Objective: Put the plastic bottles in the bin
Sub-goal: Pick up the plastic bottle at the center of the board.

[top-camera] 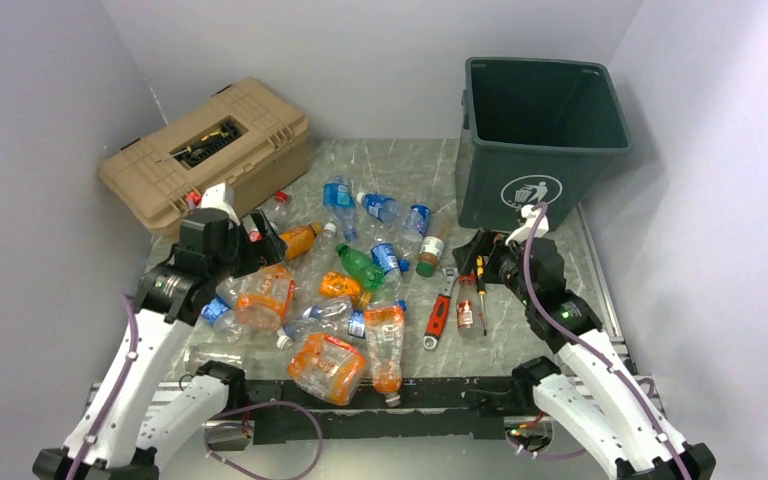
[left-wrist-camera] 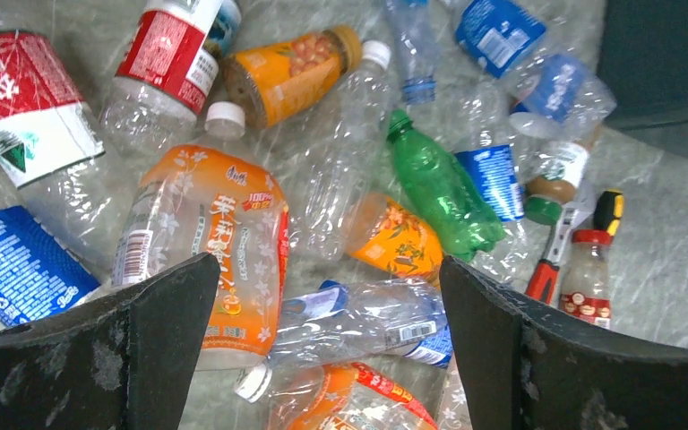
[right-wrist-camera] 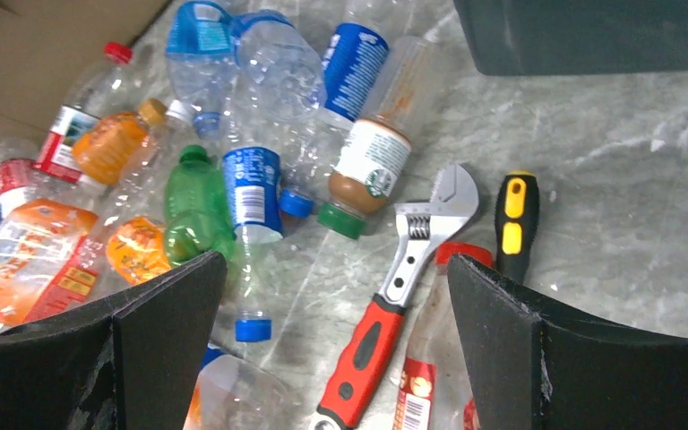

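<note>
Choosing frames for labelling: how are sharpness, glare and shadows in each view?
Top external: even light, sharp, barely any shadows around the bin. Left wrist: crisp, glints on the clear bottles, left gripper dark and underlit. Right wrist: wrench sharp, table glossy, right gripper equally dark.

A fixed camera looks down from high behind the robot, taking in the whole table (top-camera: pixel 390 165). The wrist cameras sit close behind the left pincer (left-wrist-camera: pixel 327 262) and the right pincer (right-wrist-camera: pixel 336 258), each looking down past its fingers. Both share the green bottle (left-wrist-camera: pixel 439 193) and red-handled wrench (right-wrist-camera: pixel 385 313) lying beyond the fingertips.
</note>
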Tool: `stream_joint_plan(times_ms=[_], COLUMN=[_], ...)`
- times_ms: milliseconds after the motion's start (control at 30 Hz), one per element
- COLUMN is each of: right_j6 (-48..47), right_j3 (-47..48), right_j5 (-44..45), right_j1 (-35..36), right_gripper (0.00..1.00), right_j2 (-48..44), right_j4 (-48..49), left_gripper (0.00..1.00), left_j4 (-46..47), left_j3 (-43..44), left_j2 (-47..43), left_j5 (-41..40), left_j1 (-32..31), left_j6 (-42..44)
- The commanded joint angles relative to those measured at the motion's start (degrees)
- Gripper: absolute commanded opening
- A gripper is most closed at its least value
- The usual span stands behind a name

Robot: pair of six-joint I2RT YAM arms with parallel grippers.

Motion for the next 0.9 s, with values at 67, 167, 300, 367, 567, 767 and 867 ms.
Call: stream_joint_plan(times_ms=[67,167,300,367,567,767,867], right_j6=[0.4,2.1,9.5,12.1,12.4,10.8,11.0], right_j3=[2.1,2.7,0.4,-1.9,-2.0,-0.2,1.0], right_j5=[7.4,10.6,11.9,9.9,8.7,11.1,12.6], right_j1=[0.2,0.2,0.1,0.2,2.1,5.3,6.6], right_gripper=[0.99,0.98,0.91,0.87,0.79,0.73,0.71], right_j2=[2.7,5.4,8.0,8.1,14.8,22.5,25.9], right_j4=[-5.2,-7.5,-9.1,-8.0,-10.8,-13.1,-13.8], left_gripper=[1.00,0.99,1.00,0.99,0.99,0.98,0.98], left_j4=[6.1,7.1,8.2,8.0,7.5,6.4,6.5], left_j3=[-1.9,-2.4,-3.2,-3.5,-3.9,-2.8,-3.3], left_j2=[-5.8,-7.4,-9.3,-10.0,-10.1,-6.9,-6.8], left_j5=[2.7,4.1,5.5,5.4,4.4,4.8,5.1], left_j1=[0.2,0.1,0.2,0.1,0.1,0.2,0.2], left_j6=[2.3,2.5,2.9,2.9,2.0,1.2,0.9])
